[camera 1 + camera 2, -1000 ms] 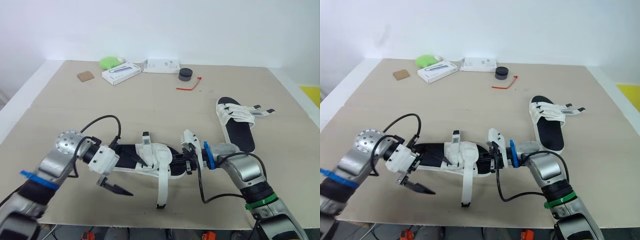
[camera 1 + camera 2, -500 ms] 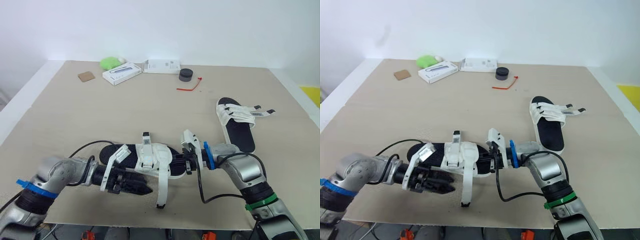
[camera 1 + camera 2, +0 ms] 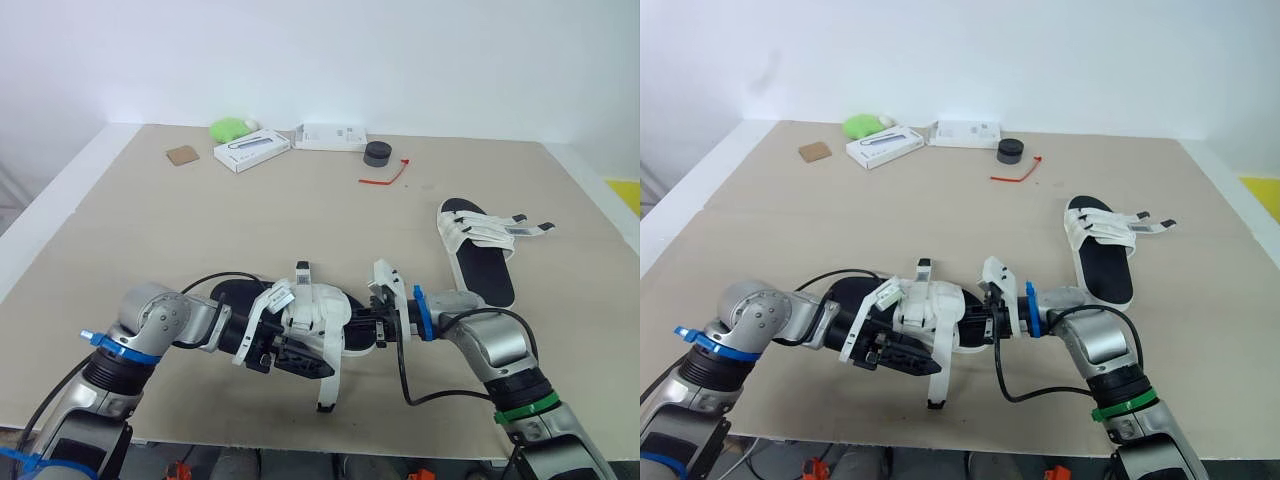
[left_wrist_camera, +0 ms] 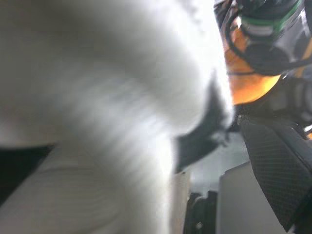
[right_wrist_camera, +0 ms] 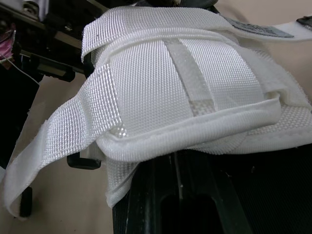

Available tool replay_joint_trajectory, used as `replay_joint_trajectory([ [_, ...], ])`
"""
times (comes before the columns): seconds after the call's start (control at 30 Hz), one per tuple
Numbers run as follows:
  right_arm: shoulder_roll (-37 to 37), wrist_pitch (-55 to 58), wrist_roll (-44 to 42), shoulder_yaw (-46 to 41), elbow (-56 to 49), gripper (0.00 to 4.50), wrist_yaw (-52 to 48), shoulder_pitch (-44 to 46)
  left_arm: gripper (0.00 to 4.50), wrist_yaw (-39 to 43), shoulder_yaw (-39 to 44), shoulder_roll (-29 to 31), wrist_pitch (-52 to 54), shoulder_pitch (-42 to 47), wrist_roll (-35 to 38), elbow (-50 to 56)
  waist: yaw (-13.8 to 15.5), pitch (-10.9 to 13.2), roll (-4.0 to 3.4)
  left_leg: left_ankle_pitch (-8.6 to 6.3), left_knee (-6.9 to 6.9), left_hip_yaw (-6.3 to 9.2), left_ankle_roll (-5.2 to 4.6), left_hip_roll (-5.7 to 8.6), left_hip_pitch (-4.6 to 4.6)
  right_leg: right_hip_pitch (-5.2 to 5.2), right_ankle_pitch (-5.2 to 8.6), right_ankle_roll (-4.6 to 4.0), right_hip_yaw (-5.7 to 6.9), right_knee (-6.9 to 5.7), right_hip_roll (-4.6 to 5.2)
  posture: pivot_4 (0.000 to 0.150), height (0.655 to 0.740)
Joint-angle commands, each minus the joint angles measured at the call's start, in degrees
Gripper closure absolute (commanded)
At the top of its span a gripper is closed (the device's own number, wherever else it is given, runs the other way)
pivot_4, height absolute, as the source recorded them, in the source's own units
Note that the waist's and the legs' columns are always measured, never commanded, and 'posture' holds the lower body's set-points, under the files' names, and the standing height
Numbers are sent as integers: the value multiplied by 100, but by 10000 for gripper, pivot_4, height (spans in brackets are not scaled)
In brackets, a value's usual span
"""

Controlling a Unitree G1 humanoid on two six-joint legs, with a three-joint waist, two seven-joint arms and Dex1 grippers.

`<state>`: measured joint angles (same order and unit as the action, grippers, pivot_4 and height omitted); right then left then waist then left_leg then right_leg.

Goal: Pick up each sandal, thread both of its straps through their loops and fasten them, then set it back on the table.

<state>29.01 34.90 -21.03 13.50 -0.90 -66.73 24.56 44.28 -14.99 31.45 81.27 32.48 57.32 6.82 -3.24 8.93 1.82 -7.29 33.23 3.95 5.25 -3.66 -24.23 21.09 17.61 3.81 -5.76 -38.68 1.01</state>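
sandals 2: near sandal, far sandal | white boxes 2: angled box, flat box | green lump 1 | brown square 1 | black puck 1 | red tie 1 | table 1

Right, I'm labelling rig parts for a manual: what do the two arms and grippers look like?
Both are silver-grey metal with rounded joints, each trailing a looping black cable. The left arm wears a blue band; its black left gripper carries a white bracket. The right arm has a blue wrist ring, a green band and a black right gripper, also white-bracketed.
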Motion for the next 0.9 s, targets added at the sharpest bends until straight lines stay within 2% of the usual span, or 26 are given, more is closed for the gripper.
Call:
replay_joint_trajectory([
  [0.03, -85, 148, 111, 417, 158, 45000, -26, -125, 2732, -176, 11, -196, -95, 222, -295, 4, 8, 0, 1, -1, 5, 0, 2, 1, -1, 0, -1, 1, 0, 0, 2, 1500, 7400],
  [0.13, -104, 124, 144, 449, 219, 45000, -57, -54, 12608, -366, 283, -467, 261, 335, -132, 10, 19, 4, 6, -10, 15, -1, 15, 5, -3, 0, -3, 5, -2, 0, 7, 1500, 7400],
  [0.23, -114, 111, 175, 457, 249, 45000, -94, -25, 25842, -584, 578, -615, 565, 343, -57, 154, 30, 6, 9, -10, 18, -1, 16, 8, -6, 3, -5, 8, -4, 0, 7, 1500, 7400],
  [0.27, -117, 111, 180, 459, 252, 45000, -103, -17, 28271, -684, 690, -638, 662, 319, -59, 223, 35, 6, 9, -10, 17, -1, 16, 7, -6, 4, -5, 8, -4, 0, 7, 1500, 7400],
  [0.47, -140, 80, 224, 482, 312, 45000, -153, 23, 28271, -1270, 1437, -797, 1123, -53, 371, 436, -7, 8, 9, -15, 12, -2, 19, 6, -12, 9, -3, 10, -13, 0, 0, 1500, 7400],
  [0.57, -155, 60, 243, 512, 337, 45000, -179, 38, 28271, -1547, 1607, -940, 1123, -139, 515, 457, -10, 11, 14, -17, 9, -1, 18, 5, -12, 10, -10, 29, -14, 0, -3, 1500, 7400],
  [0.77, -159, 54, 251, 529, 363, 45000, -202, 65, 28271, -1972, 1811, -983, 1123, -322, 985, 353, -41, 12, 17, -17, 15, -2, 18, 6, -12, 12, -2, 12, -20, 0, -3, 1500, 7400],
  [0.83, -145, 68, 251, 527, 349, 45000, -210, 69, 28271, -1976, 1874, -879, 1123, -436, 1229, 334, -69, 12, 17, -17, 15, -2, 18, 6, -12, 13, -2, 12, -21, 0, -3, 1500, 7400],
  [0.9, -128, 77, 246, 521, 351, 45000, -214, 81, 28271, -1766, 1960, -524, 1123, -640, 1599, 311, -110, 13, 17, -19, 11, -3, 21, 6, -12, 15, 0, 9, -22, 0, -3, 1500, 7400],
])
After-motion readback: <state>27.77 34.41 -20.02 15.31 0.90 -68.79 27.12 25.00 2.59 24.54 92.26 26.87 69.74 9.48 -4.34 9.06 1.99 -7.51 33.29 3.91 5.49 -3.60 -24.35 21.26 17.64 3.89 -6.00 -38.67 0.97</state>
